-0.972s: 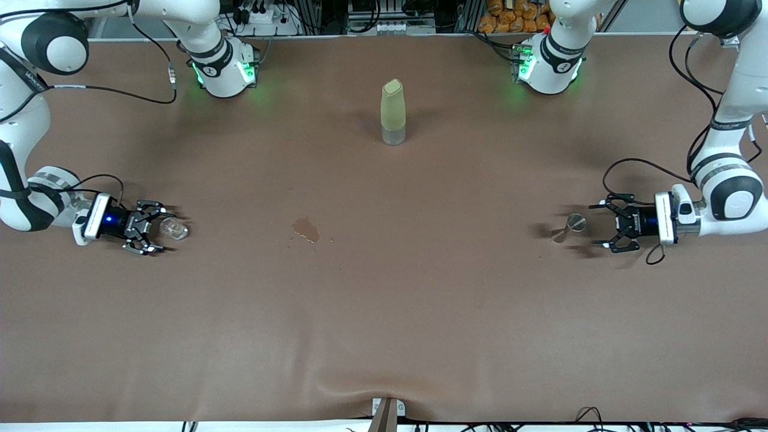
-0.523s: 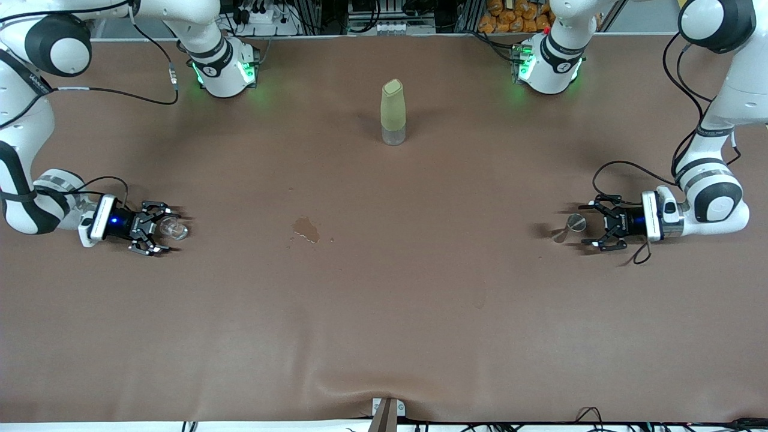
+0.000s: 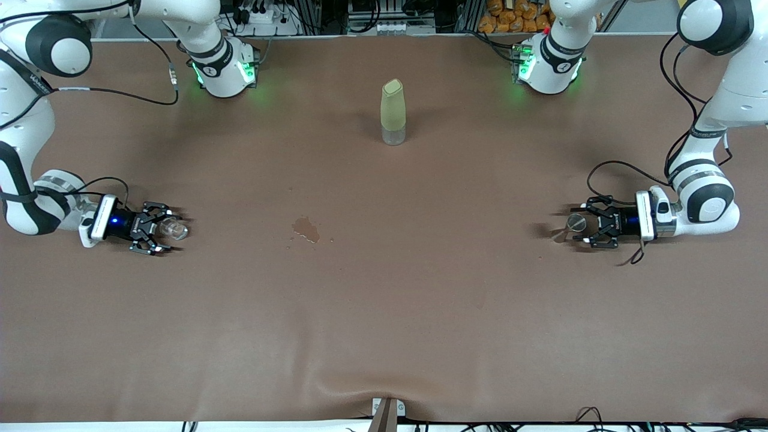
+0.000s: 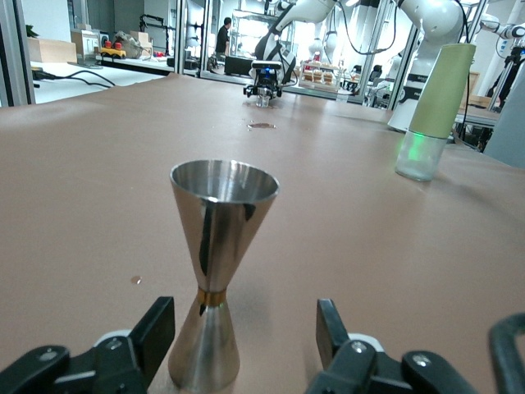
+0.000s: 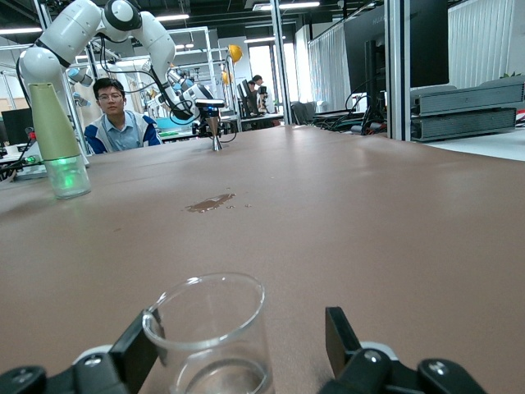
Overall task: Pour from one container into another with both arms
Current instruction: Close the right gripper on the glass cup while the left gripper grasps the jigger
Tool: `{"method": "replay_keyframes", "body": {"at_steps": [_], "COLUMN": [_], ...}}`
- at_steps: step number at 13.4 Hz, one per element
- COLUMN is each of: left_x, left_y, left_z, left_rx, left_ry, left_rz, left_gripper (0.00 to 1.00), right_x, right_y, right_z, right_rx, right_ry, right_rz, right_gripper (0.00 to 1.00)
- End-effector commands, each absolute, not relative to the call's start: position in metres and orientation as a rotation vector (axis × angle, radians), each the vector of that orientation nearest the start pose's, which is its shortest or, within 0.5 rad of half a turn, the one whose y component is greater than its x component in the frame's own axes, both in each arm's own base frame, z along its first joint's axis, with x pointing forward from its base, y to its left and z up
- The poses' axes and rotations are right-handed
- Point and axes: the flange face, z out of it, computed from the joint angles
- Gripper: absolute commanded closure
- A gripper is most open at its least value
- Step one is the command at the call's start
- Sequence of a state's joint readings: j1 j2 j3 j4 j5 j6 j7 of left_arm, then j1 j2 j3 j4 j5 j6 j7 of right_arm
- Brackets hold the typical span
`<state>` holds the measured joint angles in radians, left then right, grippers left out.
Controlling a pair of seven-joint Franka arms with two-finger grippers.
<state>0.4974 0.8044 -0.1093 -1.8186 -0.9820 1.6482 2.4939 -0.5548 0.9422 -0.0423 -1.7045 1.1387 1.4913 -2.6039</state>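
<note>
White jointed arms, black bands, dangling black cables, green-lit bases.

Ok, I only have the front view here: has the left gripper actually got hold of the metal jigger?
Observer: No. In the left wrist view the jigger stands upright between the left gripper's open fingers, with a gap on each side.
Operator: And the glass cup at the right gripper, anything in it?
Observer: The right wrist view shows a thin layer of clear liquid at the bottom of the cup.
Operator: Is the right gripper closed on it?
Observer: No. The right gripper is open around the cup, with a clear gap at one finger.
</note>
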Motion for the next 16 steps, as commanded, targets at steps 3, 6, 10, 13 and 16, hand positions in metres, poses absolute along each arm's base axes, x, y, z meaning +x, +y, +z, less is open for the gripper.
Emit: {"method": "replay_keyframes", "body": {"at_steps": [3, 6, 10, 13, 16], "left_x": [0.541, 0.540, 0.543, 0.545, 0.547], "left_y": [0.120, 0.116, 0.109, 0.110, 0.109], "left_z": [0.097, 0.095, 0.096, 0.096, 0.097], "left_rx": [1.432, 1.431, 1.420, 1.420, 1.422], "left_ry": [-1.312, -1.310, -1.320, -1.329, -1.344], "left_rz": [0.974, 0.971, 0.987, 0.993, 1.000], "left_gripper": [0.23, 0.24, 0.31, 0.40, 0.70], "right_x": [0.519, 0.519, 0.519, 0.522, 0.540], "right_y": [-0.226, -0.226, -0.224, -0.225, -0.223], "right_z": [0.056, 0.056, 0.059, 0.063, 0.079], "right_rx": [-1.478, -1.479, -1.457, -1.448, -1.424], "right_ry": [-1.149, -1.147, -1.137, -1.143, -1.177], "right_rz": [-1.197, -1.199, -1.199, -1.204, -1.208], "right_gripper": [0.32, 0.37, 0.58, 0.61, 0.65]}}
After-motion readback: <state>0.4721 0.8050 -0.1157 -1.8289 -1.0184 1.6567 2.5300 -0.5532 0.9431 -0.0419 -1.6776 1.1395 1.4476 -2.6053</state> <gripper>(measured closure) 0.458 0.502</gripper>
